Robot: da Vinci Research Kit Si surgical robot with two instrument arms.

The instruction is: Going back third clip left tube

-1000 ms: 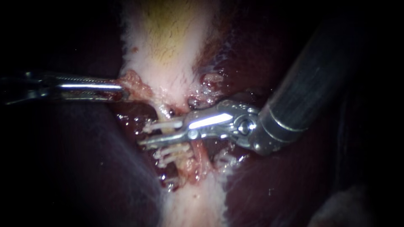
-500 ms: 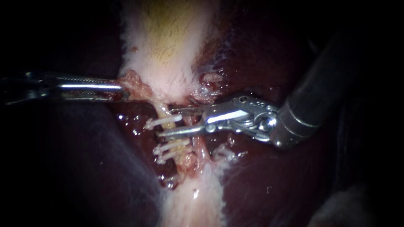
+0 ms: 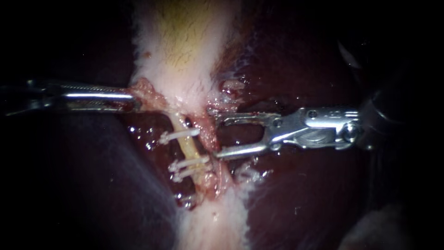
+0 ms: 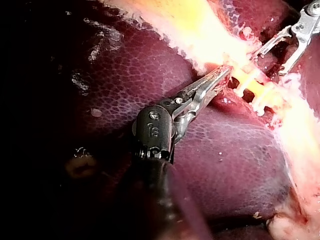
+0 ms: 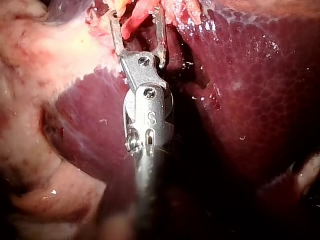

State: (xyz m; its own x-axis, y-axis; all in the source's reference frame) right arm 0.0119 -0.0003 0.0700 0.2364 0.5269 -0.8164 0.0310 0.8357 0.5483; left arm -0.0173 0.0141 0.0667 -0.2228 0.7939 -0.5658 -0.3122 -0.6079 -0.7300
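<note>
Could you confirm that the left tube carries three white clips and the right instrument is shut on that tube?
Not quite: the endoscope view shows the right instrument open, gripping nothing. The left tube does carry three white clips.

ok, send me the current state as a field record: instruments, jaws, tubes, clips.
left instrument: jaws shut on pink tissue at the gallbladder's lower edge
right instrument: jaws open, holding nothing, tips beside the right tube
left tube: pale yellow, three clips across it
clips: one upper, two lower close together
right tube: reddish, no clip visible
liver: dark, on both sides of the tubes
</note>
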